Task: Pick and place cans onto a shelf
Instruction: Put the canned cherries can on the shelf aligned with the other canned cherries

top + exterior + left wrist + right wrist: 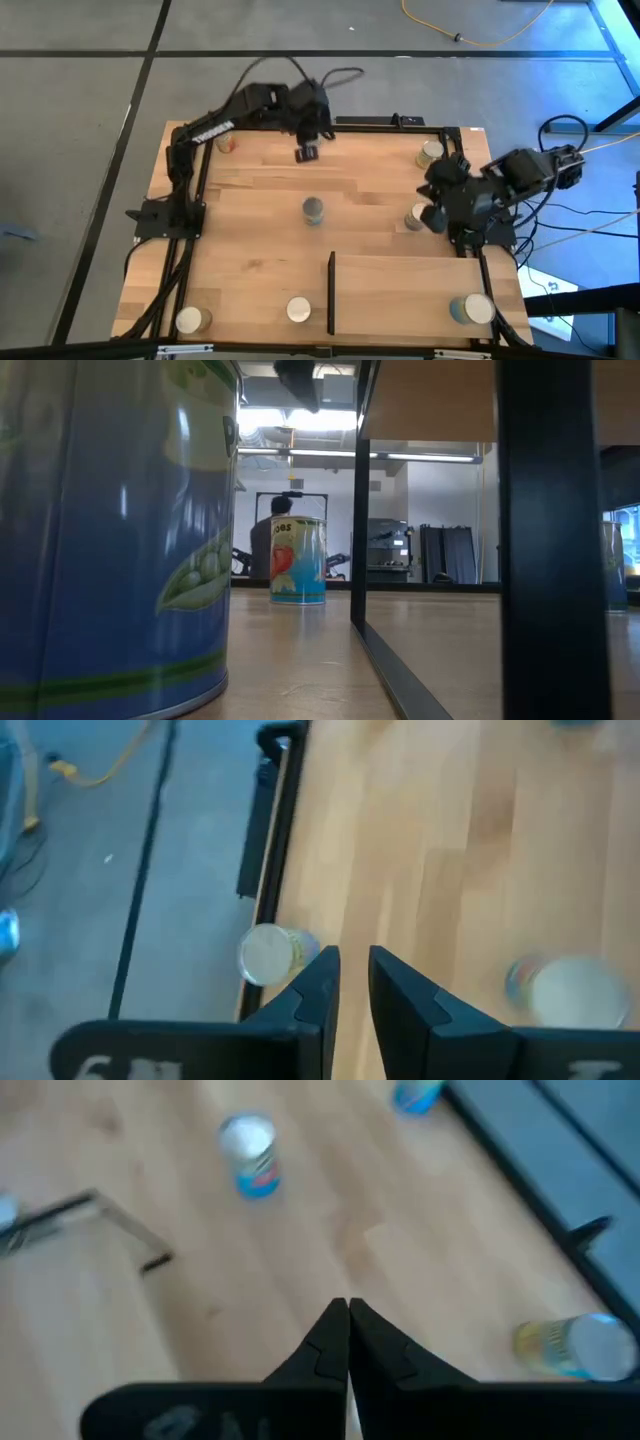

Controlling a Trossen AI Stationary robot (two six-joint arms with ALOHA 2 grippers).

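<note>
High view, left gripper point(306, 152) raised near far edge, empty

The left arm reaches from the table's left edge up and across toward the far side, bent at the elbow, its wrist angled downward. The left gripper point(306, 152) hangs above the tabletop near the far edge, its two dark fingers point(405, 990) slightly apart with a narrow gap between them, holding nothing. The right arm sits folded and raised at the table's right edge. The right gripper point(348, 1312) points over the tabletop, fingertips pressed together, empty.
</note>
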